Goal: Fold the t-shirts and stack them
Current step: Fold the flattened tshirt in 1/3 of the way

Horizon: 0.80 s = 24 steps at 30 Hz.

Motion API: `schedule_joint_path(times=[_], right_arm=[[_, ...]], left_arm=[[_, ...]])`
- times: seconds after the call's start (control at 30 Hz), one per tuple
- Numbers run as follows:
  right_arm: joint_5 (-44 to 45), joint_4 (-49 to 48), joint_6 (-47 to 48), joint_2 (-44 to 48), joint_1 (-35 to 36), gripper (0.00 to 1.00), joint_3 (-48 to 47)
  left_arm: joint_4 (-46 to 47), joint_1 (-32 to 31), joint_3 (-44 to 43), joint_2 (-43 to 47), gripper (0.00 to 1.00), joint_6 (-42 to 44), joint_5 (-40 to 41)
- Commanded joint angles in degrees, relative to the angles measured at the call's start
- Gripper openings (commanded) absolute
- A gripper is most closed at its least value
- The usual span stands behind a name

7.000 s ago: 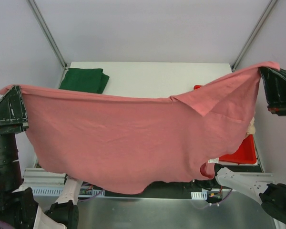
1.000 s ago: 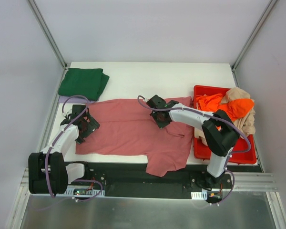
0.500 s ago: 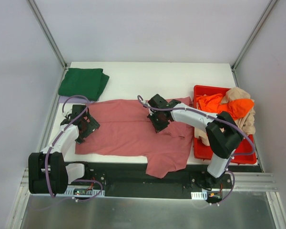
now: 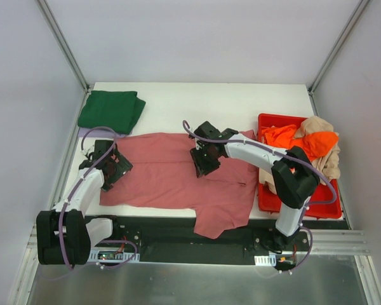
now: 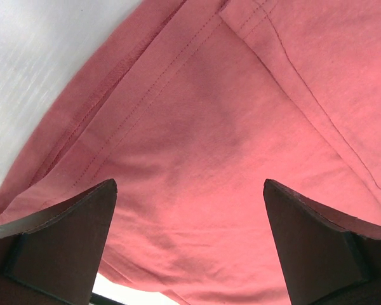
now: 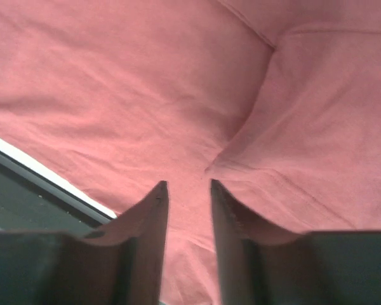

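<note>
The left claw (image 5: pixel 189 184) hangs with its fingers spread wide and empty over the stitched left edge of the rose-red t-shirt (image 4: pixel 165 181), and the folded green t-shirt (image 4: pixel 111 109) lies beyond it. The rose shirt, held stretched in the air between both claws seconds ago, now lies spread on the tabletop (image 4: pixel 197 101) beneath them. The right claw (image 6: pixel 185 187), pinched shut a second ago, has slid slightly leftward and parted a crack with nothing between its fingers. The laying-out looks done, and folding has begun. To its right, the red bin (image 4: pixel 317 208) holds the orange t-shirt (image 4: pixel 305 140) and beige t-shirt (image 4: pixel 331 164). No brand, label or writing is readable.
</note>
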<state>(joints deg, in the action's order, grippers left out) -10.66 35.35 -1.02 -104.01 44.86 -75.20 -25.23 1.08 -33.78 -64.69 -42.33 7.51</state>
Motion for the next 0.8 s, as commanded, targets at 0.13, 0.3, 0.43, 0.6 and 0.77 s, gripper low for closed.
schedule_joint_path(times=[0.13, 0.3, 0.43, 0.6, 0.77], right_arm=[[7.9, -2.4, -2.6, 11.6, -1.0, 0.96, 5.7], [15.3, -2.4, -5.0, 15.7, -7.0, 0.96, 10.6], [13.2, -3.4, -5.8, 11.8, -12.9, 0.96, 10.9], [13.2, -3.5, -4.0, 5.0, -16.1, 0.96, 7.4], [13.4, -3.7, -2.2, 0.2, -17.8, 0.96, 4.8]], left_arm=[[-4.2, -0.4, -4.4, 4.7, 0.99, -2.2, -2.9], [-3.0, -0.9, -10.4, 1.0, 0.99, -1.2, -3.3], [-1.3, -0.9, -16.1, -7.7, 0.99, 0.0, -3.3], [1.9, -1.0, -20.6, -19.0, 0.99, 3.7, -6.7], [1.9, 0.0, -23.3, -27.5, 0.99, 4.0, -6.5]])
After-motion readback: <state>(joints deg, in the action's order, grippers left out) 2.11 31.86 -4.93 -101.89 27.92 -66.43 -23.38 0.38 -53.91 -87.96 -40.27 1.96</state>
